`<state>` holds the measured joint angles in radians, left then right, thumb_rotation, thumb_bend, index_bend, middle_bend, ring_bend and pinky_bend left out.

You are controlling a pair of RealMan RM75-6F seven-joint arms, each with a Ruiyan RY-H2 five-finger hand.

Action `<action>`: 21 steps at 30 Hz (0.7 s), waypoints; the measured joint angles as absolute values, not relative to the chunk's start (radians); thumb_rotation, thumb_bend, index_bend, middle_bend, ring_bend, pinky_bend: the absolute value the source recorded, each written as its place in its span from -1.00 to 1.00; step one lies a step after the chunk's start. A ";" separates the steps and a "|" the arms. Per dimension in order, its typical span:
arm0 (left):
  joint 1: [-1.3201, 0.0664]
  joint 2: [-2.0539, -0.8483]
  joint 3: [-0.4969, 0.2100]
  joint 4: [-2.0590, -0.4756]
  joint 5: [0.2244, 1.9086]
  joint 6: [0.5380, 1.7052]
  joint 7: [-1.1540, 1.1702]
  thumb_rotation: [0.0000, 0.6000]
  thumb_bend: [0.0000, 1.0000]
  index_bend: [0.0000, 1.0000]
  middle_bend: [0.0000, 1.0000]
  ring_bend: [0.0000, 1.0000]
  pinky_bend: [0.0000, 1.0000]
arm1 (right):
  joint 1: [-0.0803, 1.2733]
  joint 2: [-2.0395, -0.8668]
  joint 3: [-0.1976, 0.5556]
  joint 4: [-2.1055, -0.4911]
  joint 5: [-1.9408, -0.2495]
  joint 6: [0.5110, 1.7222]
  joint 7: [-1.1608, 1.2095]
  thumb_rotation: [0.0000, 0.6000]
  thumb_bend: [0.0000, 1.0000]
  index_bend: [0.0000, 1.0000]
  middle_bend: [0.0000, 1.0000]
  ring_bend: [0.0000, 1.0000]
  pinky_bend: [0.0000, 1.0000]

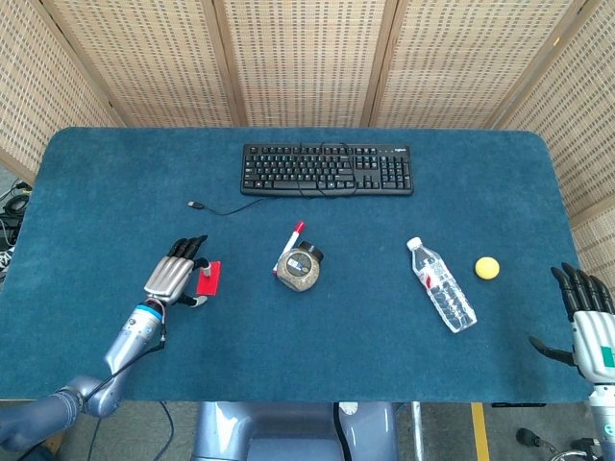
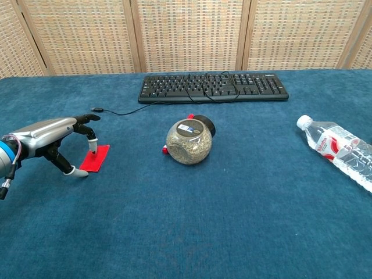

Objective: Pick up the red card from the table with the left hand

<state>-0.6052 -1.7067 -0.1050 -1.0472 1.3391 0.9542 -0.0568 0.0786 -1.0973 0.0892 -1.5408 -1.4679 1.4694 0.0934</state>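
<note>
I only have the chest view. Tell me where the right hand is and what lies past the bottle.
Observer: The right hand hangs off the table's right edge, fingers spread, holding nothing.
Operator: Give me what's beyond the bottle.
Observer: A yellow ball sits on the table, to the right of the water bottle and apart from it.
Operator: Report the left hand against the card from above.
Observer: The left hand sits at the red card's left edge; the card lies flat on the cloth.
</note>
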 measured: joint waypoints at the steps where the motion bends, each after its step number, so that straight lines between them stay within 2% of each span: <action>1: -0.605 -1.709 -0.105 -1.044 1.339 0.954 -0.057 1.00 -0.61 -0.05 -1.00 -1.00 -1.00 | 0.079 -1.097 0.089 -1.541 -1.468 1.469 0.094 1.00 -1.00 -1.00 -1.00 -1.00 -1.00; 7: -0.607 -1.720 -0.109 -1.024 1.333 0.950 -0.056 1.00 -0.61 -0.05 -1.00 -1.00 -1.00 | 0.079 -1.096 0.090 -1.540 -1.467 1.469 0.098 1.00 -1.00 -1.00 -1.00 -1.00 -1.00; 15: -0.615 -1.727 -0.113 -1.012 1.333 0.943 -0.059 1.00 -0.39 -0.04 -1.00 -1.00 -1.00 | 0.079 -1.097 0.089 -1.540 -1.467 1.467 0.097 1.00 -1.00 -1.00 -1.00 -1.00 -1.00; 21: -0.616 -1.724 -0.114 -1.015 1.337 0.947 -0.059 1.00 -0.33 -0.04 -1.00 -1.00 -1.00 | 0.079 -1.096 0.090 -1.540 -1.464 1.465 0.100 1.00 -1.00 -1.00 -1.00 -1.00 -1.00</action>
